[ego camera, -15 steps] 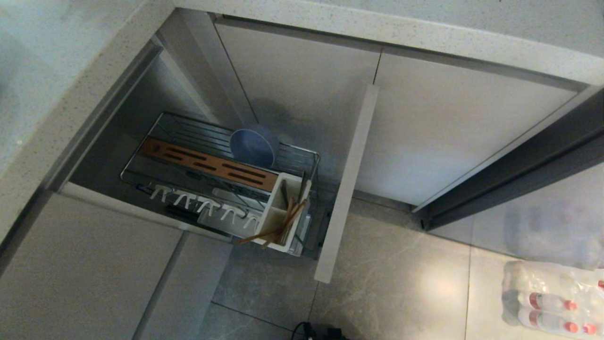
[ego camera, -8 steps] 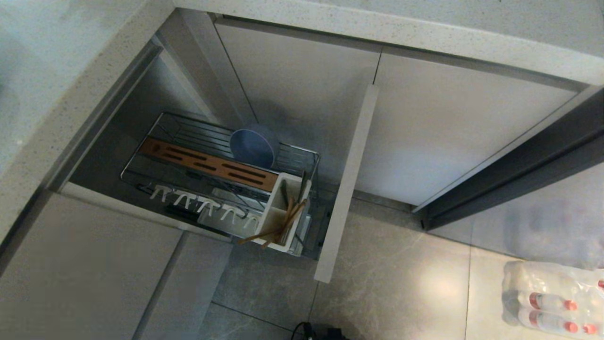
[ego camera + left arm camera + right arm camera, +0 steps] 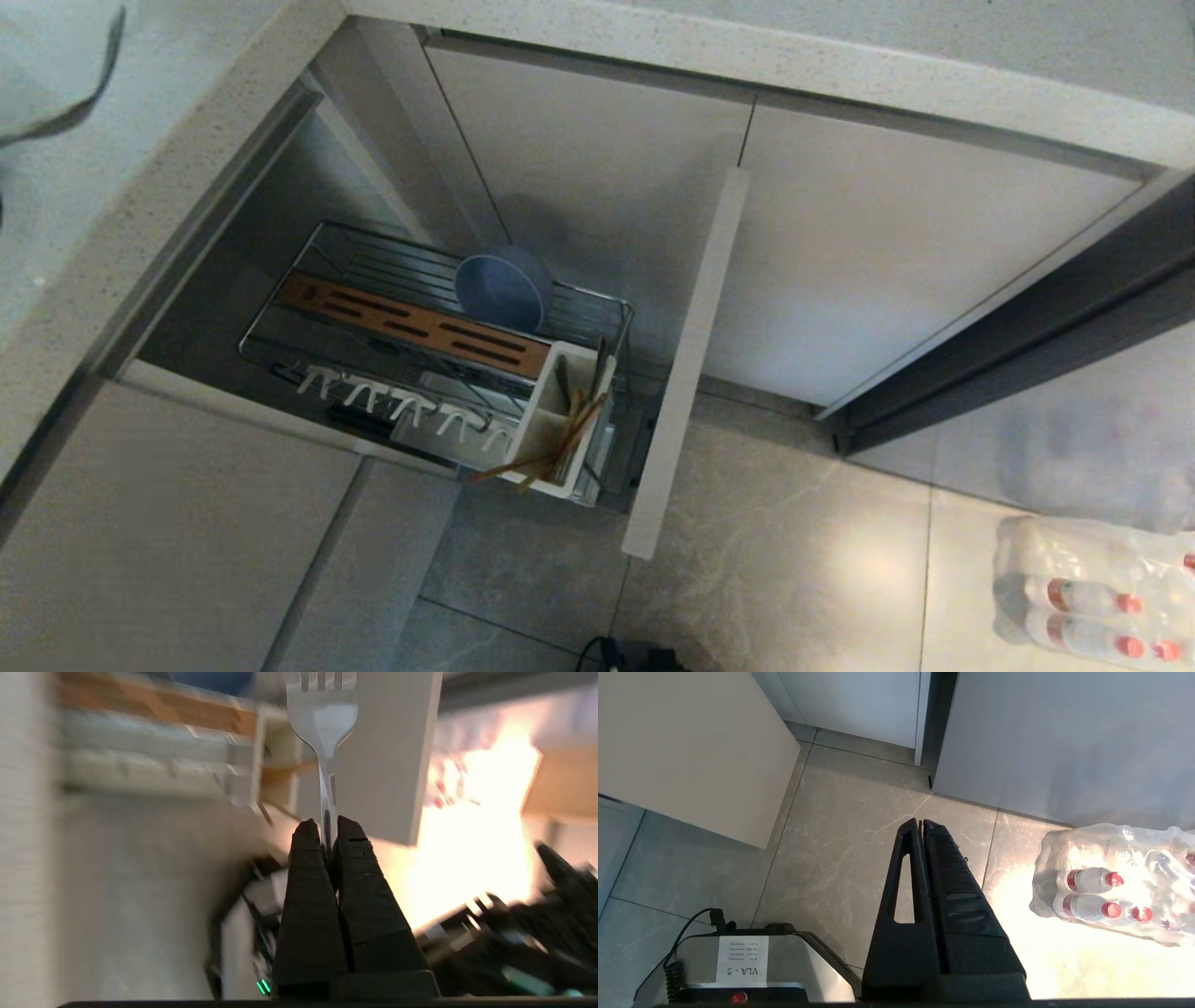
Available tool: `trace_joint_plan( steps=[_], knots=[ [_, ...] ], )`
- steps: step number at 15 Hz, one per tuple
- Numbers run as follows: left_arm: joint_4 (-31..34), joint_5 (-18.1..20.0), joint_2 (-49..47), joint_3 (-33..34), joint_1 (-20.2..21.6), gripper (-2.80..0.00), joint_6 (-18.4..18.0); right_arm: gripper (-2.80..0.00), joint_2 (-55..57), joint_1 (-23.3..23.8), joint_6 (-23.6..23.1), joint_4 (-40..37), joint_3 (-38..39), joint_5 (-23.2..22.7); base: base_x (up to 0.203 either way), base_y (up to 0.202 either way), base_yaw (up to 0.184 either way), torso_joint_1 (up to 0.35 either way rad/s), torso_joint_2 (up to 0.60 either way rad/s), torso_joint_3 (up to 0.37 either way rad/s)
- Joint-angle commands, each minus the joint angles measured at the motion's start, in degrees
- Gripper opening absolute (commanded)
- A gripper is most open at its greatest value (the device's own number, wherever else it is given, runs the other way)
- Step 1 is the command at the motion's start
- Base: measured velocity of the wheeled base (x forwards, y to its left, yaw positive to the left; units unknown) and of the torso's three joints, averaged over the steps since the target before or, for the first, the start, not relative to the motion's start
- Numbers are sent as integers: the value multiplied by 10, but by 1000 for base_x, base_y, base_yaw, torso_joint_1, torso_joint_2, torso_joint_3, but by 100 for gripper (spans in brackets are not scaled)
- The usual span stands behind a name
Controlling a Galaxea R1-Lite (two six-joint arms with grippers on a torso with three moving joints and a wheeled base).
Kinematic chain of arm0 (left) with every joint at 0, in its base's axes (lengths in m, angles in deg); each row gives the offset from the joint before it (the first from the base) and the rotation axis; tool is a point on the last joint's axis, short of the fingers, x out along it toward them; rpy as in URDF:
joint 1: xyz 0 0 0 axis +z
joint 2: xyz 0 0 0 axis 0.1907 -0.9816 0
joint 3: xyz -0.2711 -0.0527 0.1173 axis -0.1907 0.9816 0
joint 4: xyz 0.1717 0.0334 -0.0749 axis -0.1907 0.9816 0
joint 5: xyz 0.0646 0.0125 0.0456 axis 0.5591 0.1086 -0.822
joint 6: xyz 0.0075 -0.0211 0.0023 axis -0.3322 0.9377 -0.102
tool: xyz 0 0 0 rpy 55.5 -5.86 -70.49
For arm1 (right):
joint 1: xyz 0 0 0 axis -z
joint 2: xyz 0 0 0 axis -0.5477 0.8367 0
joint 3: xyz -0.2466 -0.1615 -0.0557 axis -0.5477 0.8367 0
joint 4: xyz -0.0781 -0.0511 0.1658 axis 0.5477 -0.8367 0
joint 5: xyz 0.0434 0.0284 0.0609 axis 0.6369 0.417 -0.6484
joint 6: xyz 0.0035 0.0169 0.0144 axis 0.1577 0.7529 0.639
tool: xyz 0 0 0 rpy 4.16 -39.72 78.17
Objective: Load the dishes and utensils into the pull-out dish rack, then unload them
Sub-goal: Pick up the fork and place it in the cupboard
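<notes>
The pull-out dish rack [image 3: 392,266] stands drawn out of the lower cabinet, its beige front panel [image 3: 686,364] facing the floor side. A dusty-blue bowl [image 3: 501,289] leans on edge in the wire basket behind the wooden strip [image 3: 411,327]. Wooden chopsticks [image 3: 551,453] stick out of the white caddy [image 3: 537,420]. Outside the head view, my left gripper [image 3: 327,823] is shut on the handle of the silver fork [image 3: 322,718], whose tines point toward the rack's front end. My right gripper [image 3: 920,822] is shut and empty, parked above the floor tiles.
The speckled countertop [image 3: 140,187] overhangs the rack's opening on the left and along the back. A shrink-wrapped pack of water bottles [image 3: 1092,588] lies on the floor at the right. My own base [image 3: 738,961] sits below the right gripper.
The rack, bowl and chopsticks have not moved. A dark curved shape has come into the head view's top-left corner over the countertop.
</notes>
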Motion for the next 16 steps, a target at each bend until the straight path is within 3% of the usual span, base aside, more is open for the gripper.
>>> trace_joint_plan(
  steps=[1,7,12,16],
  knots=[
    [18,2,-30,2,-17,-280,0,-280,1,0,0,0,0,0,0,0,0,0,0,0],
    [84,0,-121,14,-78,-280,0,-280,1,0,0,0,0,0,0,0,0,0,0,0],
    [91,-4,-229,11,-108,-280,-1,-280,0,0,0,0,0,0,0,0,0,0,0,0],
    [93,-13,-301,-20,-201,-280,24,-280,1,0,0,0,0,0,0,0,0,0,0,0]
  ],
)
